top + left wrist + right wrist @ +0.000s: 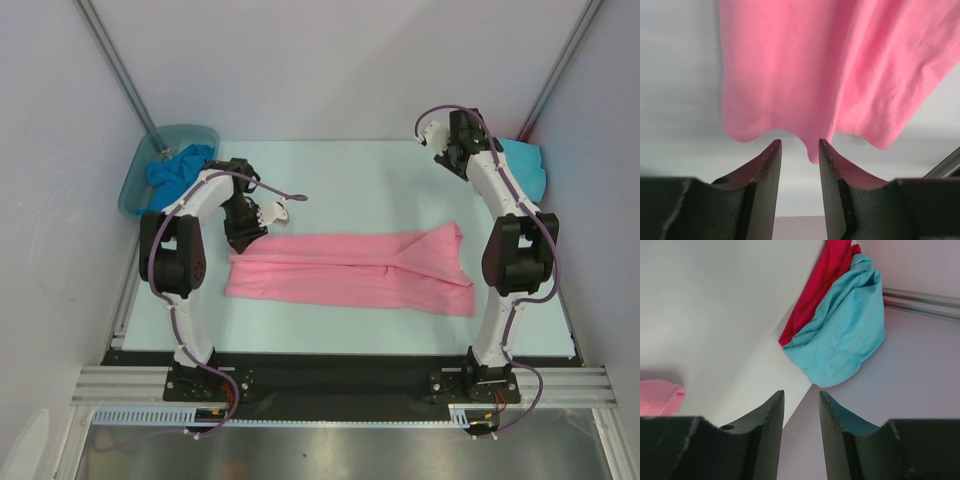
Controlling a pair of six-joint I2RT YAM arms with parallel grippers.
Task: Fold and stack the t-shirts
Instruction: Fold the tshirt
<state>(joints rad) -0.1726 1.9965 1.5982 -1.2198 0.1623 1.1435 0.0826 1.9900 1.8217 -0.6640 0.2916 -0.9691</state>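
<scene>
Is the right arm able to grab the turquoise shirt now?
Probably yes. The right gripper is open and points at the turquoise t-shirt, with nothing between them.

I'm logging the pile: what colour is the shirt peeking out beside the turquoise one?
Red. That shirt shows best in the right wrist view.

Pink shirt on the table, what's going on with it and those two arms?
The pink shirt lies as a long folded strip across the table. The left gripper is open at its left end. The right gripper, also open, faces the turquoise shirt and red shirt in the far right corner. A blue shirt sits in the tub.
</scene>
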